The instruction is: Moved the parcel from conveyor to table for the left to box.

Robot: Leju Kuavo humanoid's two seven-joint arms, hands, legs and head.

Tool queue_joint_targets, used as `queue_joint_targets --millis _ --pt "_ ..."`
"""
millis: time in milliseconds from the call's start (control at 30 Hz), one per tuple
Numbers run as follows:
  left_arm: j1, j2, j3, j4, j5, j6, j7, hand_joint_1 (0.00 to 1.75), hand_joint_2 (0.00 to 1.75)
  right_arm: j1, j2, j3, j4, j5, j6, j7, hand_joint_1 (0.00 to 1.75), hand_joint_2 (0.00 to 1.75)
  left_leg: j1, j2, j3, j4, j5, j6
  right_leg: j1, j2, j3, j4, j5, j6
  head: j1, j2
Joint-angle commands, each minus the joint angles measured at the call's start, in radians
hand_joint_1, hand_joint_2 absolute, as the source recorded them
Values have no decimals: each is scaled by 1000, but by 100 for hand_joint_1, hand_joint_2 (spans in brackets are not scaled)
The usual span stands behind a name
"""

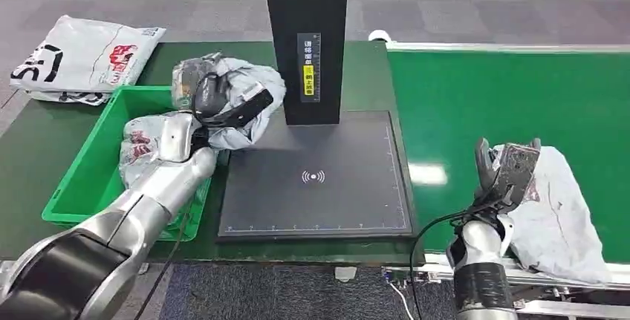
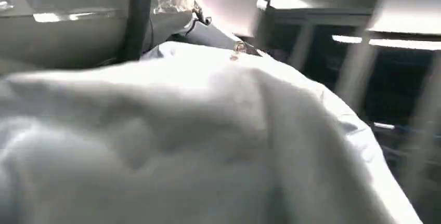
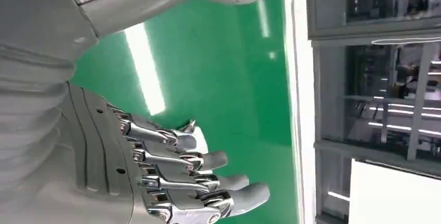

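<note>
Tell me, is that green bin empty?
No. The green bin already holds a grey parcel, partly hidden behind the left arm.

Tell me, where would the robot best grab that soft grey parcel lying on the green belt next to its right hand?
Probably by the raised, crumpled end of the grey parcel, beside the right hand. The bag lies limp on the green conveyor, so it has no firm edge to pinch. Coming from above, fingers could close around the bunched folds there rather than slide off the flatter far end.
</note>
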State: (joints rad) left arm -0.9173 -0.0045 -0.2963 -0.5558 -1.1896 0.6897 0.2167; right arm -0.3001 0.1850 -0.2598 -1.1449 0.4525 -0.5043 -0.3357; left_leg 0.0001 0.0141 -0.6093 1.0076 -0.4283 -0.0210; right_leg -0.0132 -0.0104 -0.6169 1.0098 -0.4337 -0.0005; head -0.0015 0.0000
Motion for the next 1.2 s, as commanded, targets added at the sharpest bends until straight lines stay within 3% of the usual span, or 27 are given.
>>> queue_joint_targets --millis 33,200,400,500,567,667,733,800,867,967,1000,1200 --pt "-8 41 276 88 -189 -3 52 175 175 32 49 -100 -100 22 37 9 0 175 2 1 1 0 -1 -1 1 3 1 0 -1 -2 0 0" --pt "22 59 348 58 -249 5 42 175 175 68 0 -36 -53 -27 26 -29 0 175 4 -5 1 -1 0 -1 6 -3 3 -2 -2 -2 0 0" --pt "22 59 348 58 -249 5 42 175 175 68 0 -36 -53 -27 26 -29 0 175 4 -3 0 0 -1 -1 4 -1 2 -2 -1 -2 0 0" --pt "30 67 359 82 -280 -14 47 175 175 73 -23 14 -41 -68 20 -34 0 175 4 -3 0 -1 0 -1 4 -2 2 -2 -1 -2 0 0" --pt "30 71 363 111 -305 -101 65 175 175 68 -23 28 -38 -69 16 -26 0 175 3 -2 1 -2 0 -1 4 0 2 -2 -1 -2 0 0" --pt "18 77 312 180 -381 -319 182 175 175 52 -21 31 -37 -60 23 -4 0 175 3 -3 -2 0 0 -1 4 -2 0 -1 -1 -2 0 0" --pt "21 77 311 179 -381 -316 183 175 175 51 -20 32 -37 -59 23 -4 0 175 3 -3 -1 0 0 -1 4 -1 1 -1 -1 -2 0 0" --pt "10 103 213 213 -381 -431 286 175 175 47 -20 35 -32 -45 35 5 0 175 3 -2 2 -2 0 -1 4 0 3 -3 -1 -2 0 0" --pt "14 129 184 201 -381 -373 353 175 175 54 -14 36 -45 -35 40 17 0 175 3 -1 0 -1 0 -1 5 1 2 -2 0 -2 0 0" --pt "3 143 199 213 -381 -403 358 175 175 62 -5 27 -66 -26 47 33 0 175 3 -2 -1 0 0 -1 5 -1 0 -1 -1 -2 0 0" --pt "-3 138 223 212 -381 -394 352 2 175 61 6 14 -82 -13 56 47 0 175 4 -1 0 -1 -1 -1 5 0 1 -2 -1 -2 0 0" --pt "-28 108 275 207 -345 -334 299 0 175 83 16 -8 -139 23 75 85 0 175 4 -6 -2 1 0 -1 6 -4 0 -1 -1 -2 0 0"
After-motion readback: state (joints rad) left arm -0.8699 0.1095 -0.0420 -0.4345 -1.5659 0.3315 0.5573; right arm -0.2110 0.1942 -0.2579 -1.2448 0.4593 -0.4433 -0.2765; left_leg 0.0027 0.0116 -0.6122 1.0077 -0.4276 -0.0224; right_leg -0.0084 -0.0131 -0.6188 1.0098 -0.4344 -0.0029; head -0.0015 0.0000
